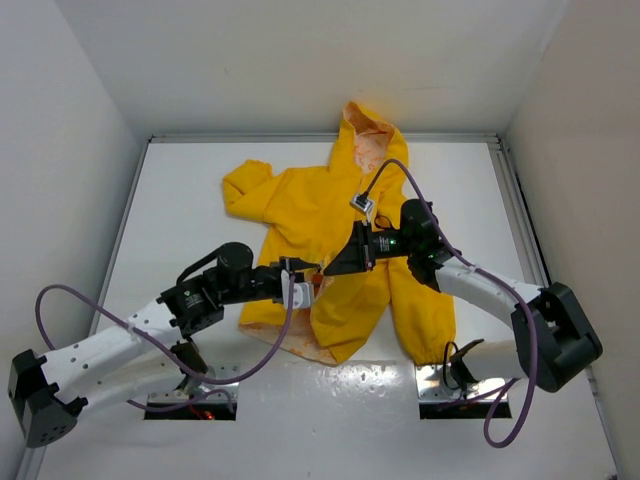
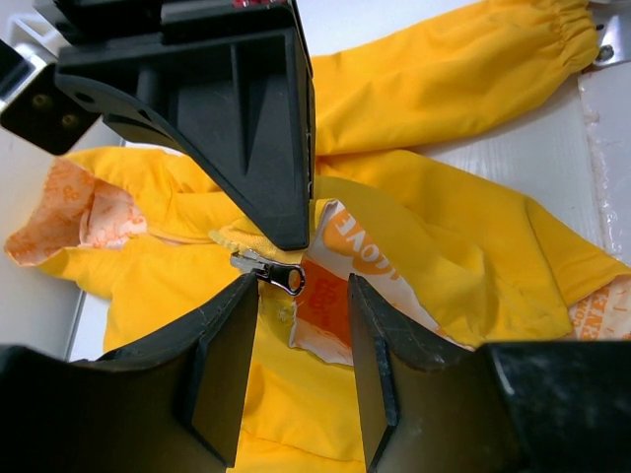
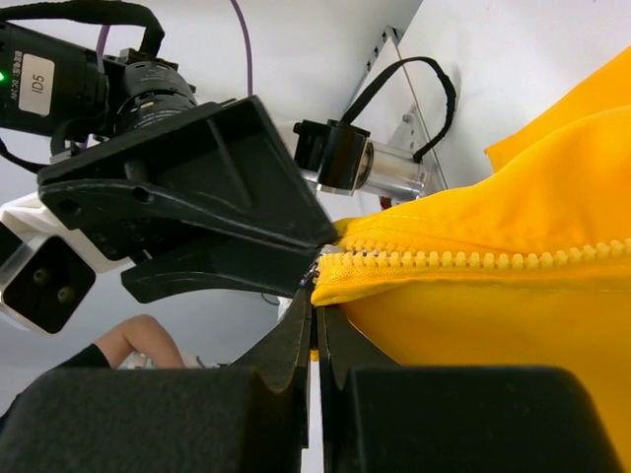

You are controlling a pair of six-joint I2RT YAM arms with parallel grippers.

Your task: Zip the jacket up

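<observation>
The yellow jacket (image 1: 300,210) lies flat on the white table, hood (image 1: 365,135) at the far end and front partly open, showing orange-printed lining (image 2: 330,296). My right gripper (image 1: 330,267) is shut on the jacket's front edge, at the end of the yellow zipper teeth (image 3: 473,259). In the right wrist view its tips (image 3: 317,286) pinch that edge. My left gripper (image 2: 301,286) stands open just below it. The metal zipper pull (image 2: 276,272) lies at its left fingertip (image 2: 242,296), not clamped. In the top view the left gripper (image 1: 312,284) meets the right one over the jacket's lower front.
White walls enclose the table on three sides, with a metal rail (image 1: 515,200) along the right. Purple cables (image 1: 260,365) loop off both arms. Two cutouts (image 1: 190,400) sit at the near edge. A person's arm (image 3: 138,340) shows beyond the table.
</observation>
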